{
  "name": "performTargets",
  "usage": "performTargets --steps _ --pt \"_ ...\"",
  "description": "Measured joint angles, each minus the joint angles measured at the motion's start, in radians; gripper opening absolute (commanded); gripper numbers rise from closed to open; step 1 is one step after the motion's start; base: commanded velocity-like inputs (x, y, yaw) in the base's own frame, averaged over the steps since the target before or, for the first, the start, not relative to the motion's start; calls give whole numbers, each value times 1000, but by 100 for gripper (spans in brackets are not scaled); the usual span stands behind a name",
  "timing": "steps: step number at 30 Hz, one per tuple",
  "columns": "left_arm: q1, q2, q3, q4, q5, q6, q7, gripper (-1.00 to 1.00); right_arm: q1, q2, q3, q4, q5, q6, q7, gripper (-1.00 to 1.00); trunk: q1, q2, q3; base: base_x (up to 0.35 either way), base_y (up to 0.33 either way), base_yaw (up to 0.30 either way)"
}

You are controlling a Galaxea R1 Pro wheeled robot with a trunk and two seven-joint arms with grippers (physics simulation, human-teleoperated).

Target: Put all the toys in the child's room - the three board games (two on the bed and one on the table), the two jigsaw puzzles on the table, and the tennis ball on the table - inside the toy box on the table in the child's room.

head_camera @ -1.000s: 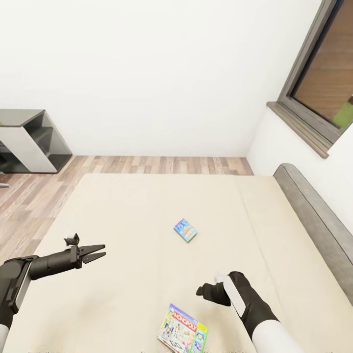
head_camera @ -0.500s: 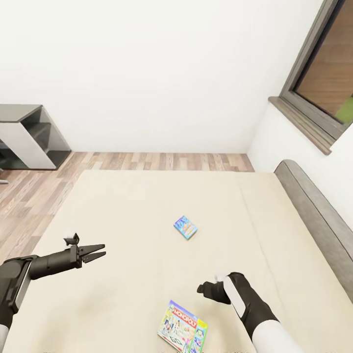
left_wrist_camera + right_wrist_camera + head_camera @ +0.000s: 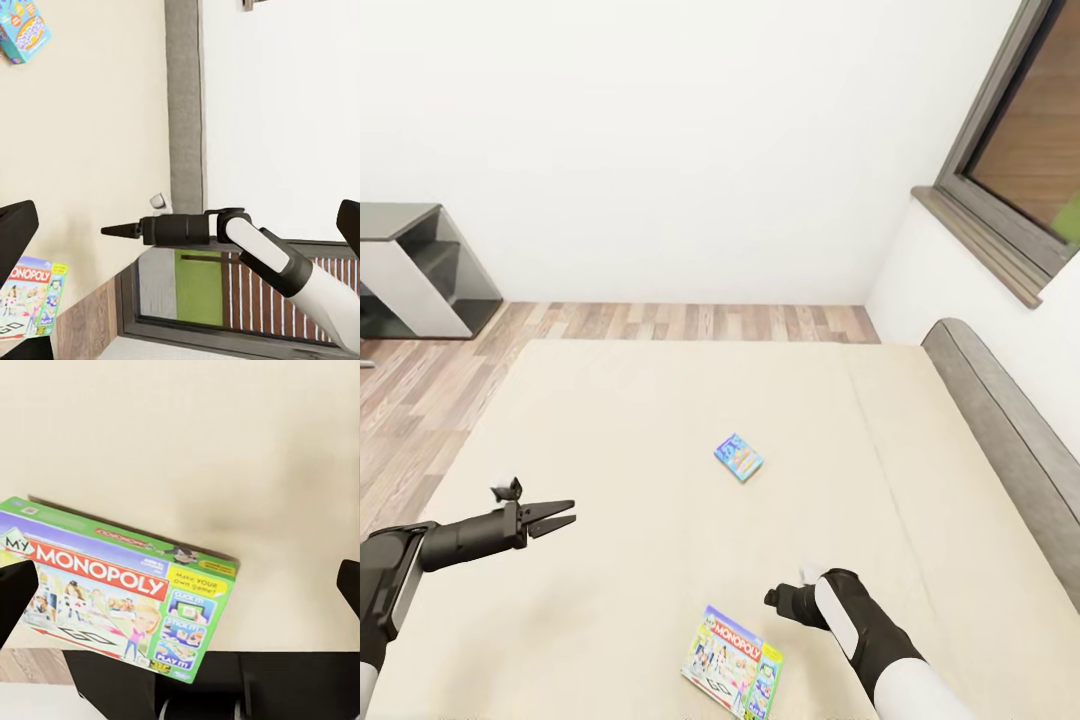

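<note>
Two board games lie on the beige bed (image 3: 610,420). A small blue one (image 3: 739,458) rests near the middle, also at the edge of the left wrist view (image 3: 22,30). A green Monopoly box (image 3: 732,676) lies flat at the near edge and appears large in the right wrist view (image 3: 120,585). My right gripper (image 3: 772,600) hovers open just right of and above the Monopoly box, its fingertips (image 3: 15,592) wide apart with nothing between them. Over the bed's left part my left gripper (image 3: 572,512) stands open and empty, far from both games.
A grey padded headboard (image 3: 1000,440) runs along the bed's right side under a dark-framed window (image 3: 1020,170). A grey and white shelf unit (image 3: 420,270) stands at the far left on the wood floor (image 3: 420,400). A white wall closes the back.
The whole picture has shifted a little, so the camera moved. My right gripper has sunk slightly toward the Monopoly box. The left arm keeps its pose.
</note>
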State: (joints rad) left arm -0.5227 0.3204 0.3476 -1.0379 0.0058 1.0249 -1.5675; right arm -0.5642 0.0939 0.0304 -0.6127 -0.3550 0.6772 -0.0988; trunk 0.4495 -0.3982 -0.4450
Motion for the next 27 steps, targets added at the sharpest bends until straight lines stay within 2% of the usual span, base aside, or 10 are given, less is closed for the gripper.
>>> performTargets --steps 7,16,27 --pt "0 0 1 1 -1 -1 0 100 0 0 1 1 1 -8 0 100 0 0 -12 0 0 0" --pt "0 0 1 4 -1 -2 0 100 0 0 5 3 -1 -65 1 100 0 0 -26 0 0 0" --pt "0 -1 1 4 -1 -3 0 100 1 0 6 4 0 -79 1 100 0 0 -45 0 0 0"
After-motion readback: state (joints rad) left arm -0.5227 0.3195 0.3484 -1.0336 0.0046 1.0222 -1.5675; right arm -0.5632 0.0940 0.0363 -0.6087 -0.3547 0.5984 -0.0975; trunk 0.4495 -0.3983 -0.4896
